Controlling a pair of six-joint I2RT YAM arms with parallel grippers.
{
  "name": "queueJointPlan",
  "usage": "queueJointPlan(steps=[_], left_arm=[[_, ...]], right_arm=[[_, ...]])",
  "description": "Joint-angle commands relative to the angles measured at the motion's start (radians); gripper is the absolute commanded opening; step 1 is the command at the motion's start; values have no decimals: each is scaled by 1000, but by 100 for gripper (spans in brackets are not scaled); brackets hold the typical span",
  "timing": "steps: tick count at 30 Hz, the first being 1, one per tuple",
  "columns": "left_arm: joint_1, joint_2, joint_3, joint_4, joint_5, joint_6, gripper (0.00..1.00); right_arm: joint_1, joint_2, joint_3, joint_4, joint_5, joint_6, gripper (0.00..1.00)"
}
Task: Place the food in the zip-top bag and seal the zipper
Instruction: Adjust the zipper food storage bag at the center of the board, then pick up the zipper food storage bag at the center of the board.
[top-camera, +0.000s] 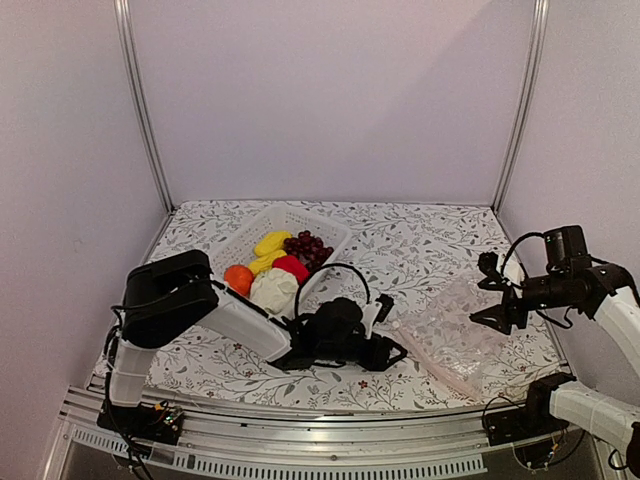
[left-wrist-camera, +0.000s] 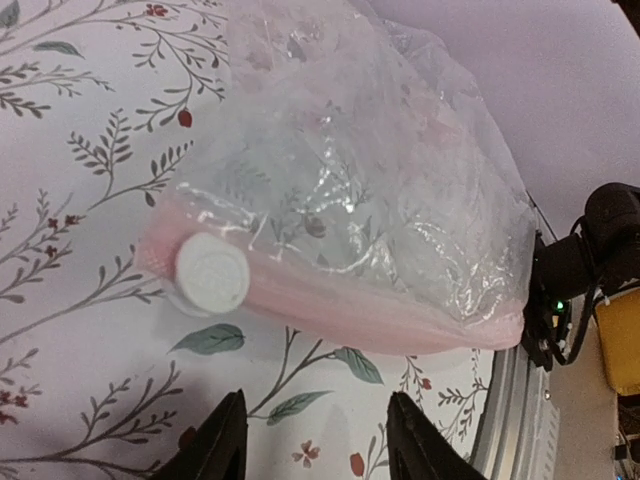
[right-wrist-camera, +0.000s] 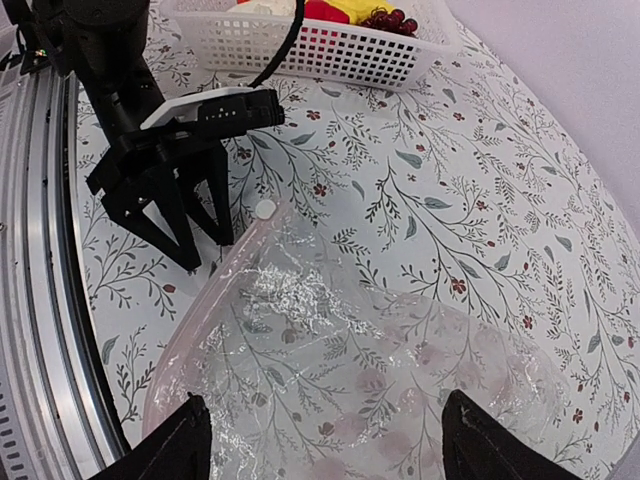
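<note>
The clear zip-top bag (top-camera: 455, 335) lies flat on the table at the right, empty. Its zipper (left-wrist-camera: 350, 310) is a pink strip along the mouth, with a white round slider (left-wrist-camera: 212, 275) at one end. My left gripper (left-wrist-camera: 318, 440) is open and empty, low over the table just short of the zipper; it also shows in the top view (top-camera: 392, 352). My right gripper (right-wrist-camera: 335, 450) is open and empty above the bag, and shows in the top view (top-camera: 483, 292). The food sits in the basket: orange fruit (top-camera: 238, 279), yellow pieces (top-camera: 270, 243), red pepper (top-camera: 292, 266), cauliflower (top-camera: 273, 290), grapes (top-camera: 310, 247).
The white perforated basket (top-camera: 330, 232) stands at the back left of the flowered tablecloth. The left arm (top-camera: 250, 325) stretches across the front of the table. A metal rail (top-camera: 300, 420) runs along the near edge. Walls close in the sides and back.
</note>
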Motion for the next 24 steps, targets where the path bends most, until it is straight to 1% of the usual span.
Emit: queueJointPlan(steps=[1, 3, 7, 17, 19, 24], left_arm=[[9, 52, -26, 160, 43, -78, 43], [11, 80, -13, 192, 45, -97, 39], [14, 111, 6, 240, 44, -110, 36], [31, 193, 126, 188, 27, -162, 22], [34, 207, 152, 193, 20, -161, 18], [40, 209, 212, 203, 1, -126, 4]], right_arm=[[7, -2, -24, 24, -8, 16, 78], [7, -1, -28, 32, -5, 19, 78], [7, 4, -29, 33, -4, 23, 78], [7, -2, -21, 42, -2, 30, 78], [7, -1, -23, 55, -2, 37, 77], [7, 20, -24, 133, 36, 96, 76]])
